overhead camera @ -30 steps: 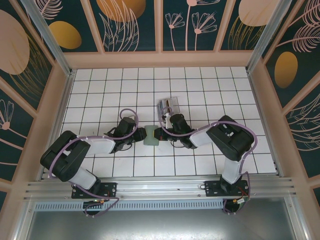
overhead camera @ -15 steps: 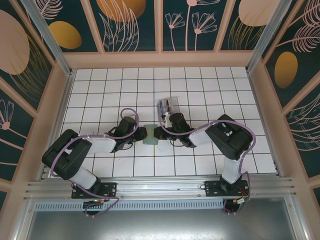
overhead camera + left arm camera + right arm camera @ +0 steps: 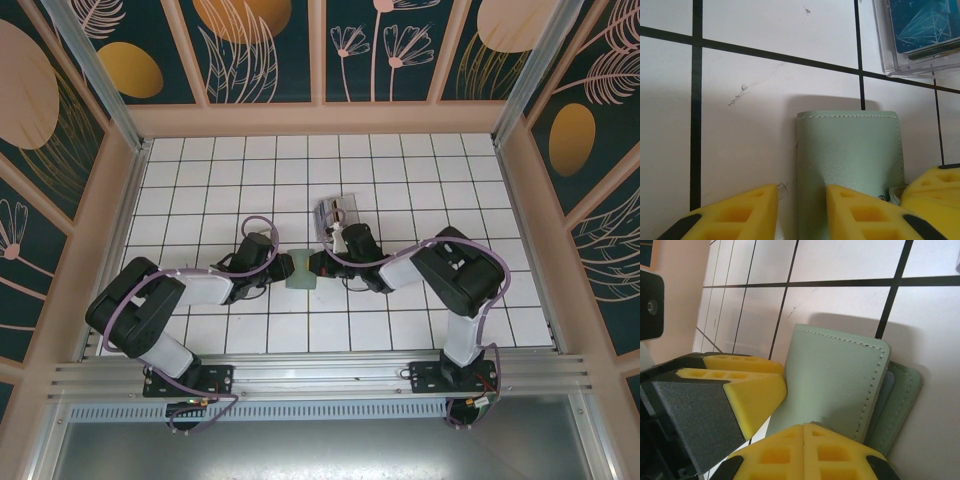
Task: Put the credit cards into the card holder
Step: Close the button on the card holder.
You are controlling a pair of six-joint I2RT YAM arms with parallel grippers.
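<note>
The card holder (image 3: 300, 270) lies folded on the tiled floor between both grippers. In the left wrist view the grey-green card holder (image 3: 850, 150) has its left edge between my left gripper's (image 3: 801, 192) parted yellow fingers; one finger rests on the tile, the other over the cover. My right gripper (image 3: 804, 427) is shut, its tips pressed on the card holder's (image 3: 835, 380) top flap. A thin bluish edge (image 3: 883, 390) shows between the flaps. A blue credit card (image 3: 920, 25) sits in a clear box.
The clear plastic box (image 3: 335, 213) stands one tile behind the card holder, close to the right wrist. Both arms meet at the floor's middle. Pink walls ring the white tiled floor (image 3: 200, 180), with open tiles to the left, right and back.
The right wrist has shifted slightly away from the arm bases. The card holder and the left arm stay in place.
</note>
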